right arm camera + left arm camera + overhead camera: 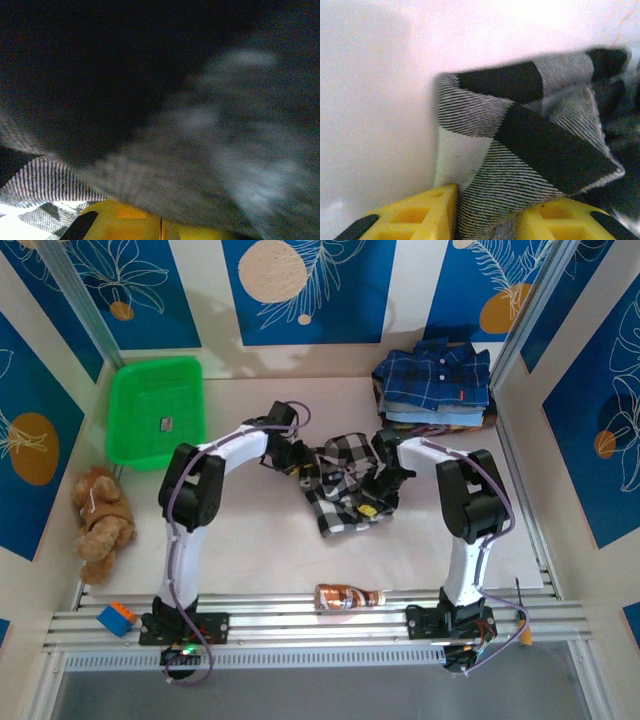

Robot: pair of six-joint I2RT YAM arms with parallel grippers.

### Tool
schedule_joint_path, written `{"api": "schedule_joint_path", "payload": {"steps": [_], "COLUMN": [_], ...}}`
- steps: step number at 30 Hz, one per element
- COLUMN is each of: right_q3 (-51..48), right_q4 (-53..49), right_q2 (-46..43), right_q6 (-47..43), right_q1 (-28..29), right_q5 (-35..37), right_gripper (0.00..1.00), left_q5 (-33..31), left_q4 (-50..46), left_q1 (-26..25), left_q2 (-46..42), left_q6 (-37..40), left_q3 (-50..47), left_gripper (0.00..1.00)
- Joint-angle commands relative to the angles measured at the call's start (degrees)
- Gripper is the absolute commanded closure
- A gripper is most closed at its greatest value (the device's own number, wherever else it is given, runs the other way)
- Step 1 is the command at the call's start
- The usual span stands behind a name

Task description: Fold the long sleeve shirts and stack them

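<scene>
**Shirt bunched between two grippers, stack off at 1 o'clock**

The checked shirt lies bunched at the middle of the table, its long axis running roughly 12 to 6 o'clock in the top view. The arms flank it. The left gripper sits at the shirt's 10 o'clock edge and the right gripper on its lower right part, at about 5 o'clock, both right against the cloth and about equally near.

In the left wrist view a fold of checked fabric runs down between the yellow pads, which stand close on either side of it, so the left gripper looks part open around the shirt's edge. The right wrist view has dark, blurred cloth draped over the lens, with both yellow pads shut together at the bottom. I cannot tell whether that gripper is pinching anything.

The stack of folded shirts, navy on top, sits at 1 o'clock from the checked shirt, well apart, on the right arm's side. The fold looks unfinished. Any carry to the stack would run toward 1 o'clock, and the right arm is the nearer one for it.
</scene>
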Motion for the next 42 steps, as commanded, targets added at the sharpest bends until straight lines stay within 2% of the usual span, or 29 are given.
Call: {"api": "schedule_joint_path", "payload": {"steps": [1, 6, 10, 13, 16, 19, 23, 26, 29, 32, 37, 40, 42], "right_q3": [0.9, 6.7, 6.2, 4.1, 3.8, 3.3, 2.1, 4.1, 8.7, 15.1, 22.8, 35.0, 46.1], "right_q4": [6.6, 15.1, 32.0, 45.7, 54.7, 56.4, 53.9, 46.4, 34.8, 20.0, 10.4, -0.1, -11.9], "right_q2": [3.9, 10.0, 12.9, 13.4, 14.2, 12.0, 6.1, 1.9, -2.1, -4.3, -2.9, 3.8, 10.7], "right_q6": [7.0, 17.8, 37.1, 51.3, 63.8, 69.9, 72.4, 67.9, 58.6, 45.1, 25.4, 7.2, -7.0], "right_q1": [4.3, 8.7, 12.3, 15.9, 19.7, 22.0, 22.5, 20.9, 18.0, 13.7, 5.5, 2.3, 1.9], "right_q5": [-8.9, -12.9, -13.3, -9.7, -6.7, -3.6, -1.2, -3.7, -7.2, -9.9, -12.9, -10.0, 0.4], "right_gripper": [0.92, 0.92, 0.92, 0.92, 0.90, 0.82, 0.65, 0.51, 0.42, 0.34, 0.28, 0.27, 0.27], "left_q5": [-1.4, 5.2, 8.1, 11.0, 11.5, 11.3, 12.3, 14.0, 14.4, 14.3, 11.5, 7.6, 5.4], "left_q4": [-3.9, -6.1, -6.0, -5.3, -6.4, -6.3, -5.3, -3.8, -3.1, -3.8, -6.3, -5.8, -3.9], "left_q1": [2.1, 2.6, 3.4, 3.9, 4.0, 4.7, 7.2, 9.5, 11.9, 14.0, 14.8, 14.5, 13.8], "left_q2": [5.7, 14.0, 18.4, 20.6, 21.0, 19.4, 15.2, 11.2, 6.6, 1.9, -7.6, -15.3, -20.5], "left_q6": [6.5, 12.3, 14.1, 15.3, 17.4, 17.2, 14.8, 11.4, 8.2, 6.1, 7.5, 8.3, 7.8], "left_q3": [7.1, 21.8, 28.4, 31.5, 33.7, 33.8, 33.8, 33.8, 33.6, 32.9, 23.3, 9.6, -1.2], "left_gripper": [0.63, 0.61, 0.61, 0.61, 0.58, 0.54, 0.38, 0.20, 0.11, 0.08, 0.07, 0.07, 0.07]}}
